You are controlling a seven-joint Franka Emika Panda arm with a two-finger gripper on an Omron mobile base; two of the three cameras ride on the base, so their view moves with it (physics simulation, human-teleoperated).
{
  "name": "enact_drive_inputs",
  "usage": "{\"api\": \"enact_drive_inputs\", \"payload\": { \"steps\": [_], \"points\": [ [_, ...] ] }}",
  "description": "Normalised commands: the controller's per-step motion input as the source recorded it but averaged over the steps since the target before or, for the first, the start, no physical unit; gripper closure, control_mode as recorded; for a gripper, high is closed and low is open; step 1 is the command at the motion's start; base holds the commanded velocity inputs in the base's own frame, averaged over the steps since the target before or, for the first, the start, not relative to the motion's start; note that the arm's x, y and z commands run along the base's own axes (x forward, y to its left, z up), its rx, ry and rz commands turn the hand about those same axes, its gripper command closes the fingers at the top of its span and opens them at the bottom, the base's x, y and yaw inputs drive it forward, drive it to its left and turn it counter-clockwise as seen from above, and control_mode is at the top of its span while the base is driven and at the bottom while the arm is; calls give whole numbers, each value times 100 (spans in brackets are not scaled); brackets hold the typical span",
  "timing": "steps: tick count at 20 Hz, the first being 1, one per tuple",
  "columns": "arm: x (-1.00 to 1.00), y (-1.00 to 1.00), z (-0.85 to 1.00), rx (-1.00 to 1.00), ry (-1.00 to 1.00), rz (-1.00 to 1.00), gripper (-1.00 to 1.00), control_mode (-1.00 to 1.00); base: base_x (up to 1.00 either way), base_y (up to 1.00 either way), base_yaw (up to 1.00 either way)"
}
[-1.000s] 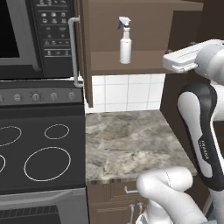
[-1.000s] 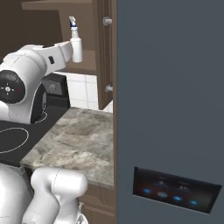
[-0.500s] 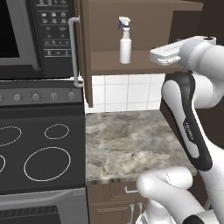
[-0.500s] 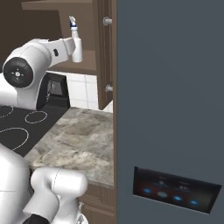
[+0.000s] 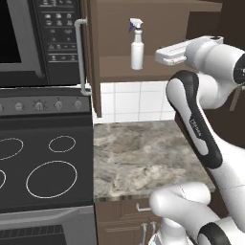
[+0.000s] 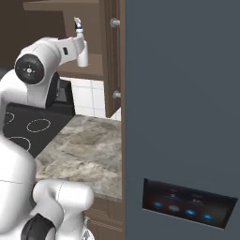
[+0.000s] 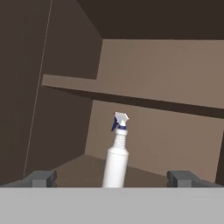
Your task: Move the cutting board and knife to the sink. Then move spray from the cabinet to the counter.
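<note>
The spray [image 5: 137, 45] is a slim white bottle with a blue-and-white nozzle. It stands upright on the shelf of the open cabinet [image 5: 158, 19] and also appears as the spray [image 6: 82, 46] and the spray [image 7: 116, 159]. My gripper [image 7: 113, 179] is open, its two fingertips [image 7: 41, 178] standing wide to either side of the bottle and still short of it. My gripper [image 5: 159, 55] reaches in from the right at the bottle's height. The counter [image 5: 139, 153] lies below. The cutting board, knife and sink are out of view.
The cabinet's open door [image 5: 93, 57] with its grey bar handle [image 5: 80, 52] stands left of the spray. A black microwave [image 5: 28, 38] hangs above the black stovetop [image 5: 43, 162]. A tall grey appliance panel [image 6: 183, 117] rises at the counter's right end.
The arm has swung left into the cabinet opening, bringing the open gripper closer to the spray. The bottle has not moved.
</note>
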Motion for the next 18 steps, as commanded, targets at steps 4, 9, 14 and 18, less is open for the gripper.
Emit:
{"api": "enact_drive_inputs", "payload": {
  "steps": [4,9,14,18],
  "points": [
    [38,1,0,0,0,0,-100,-100,0,0,0],
    [24,7,0,0,0,0,-100,-100,0,0,0],
    [31,2,0,0,0,0,-100,-100,0,0,0],
    [42,4,0,0,1,0,-100,-100,0,0,0]
  ]
}}
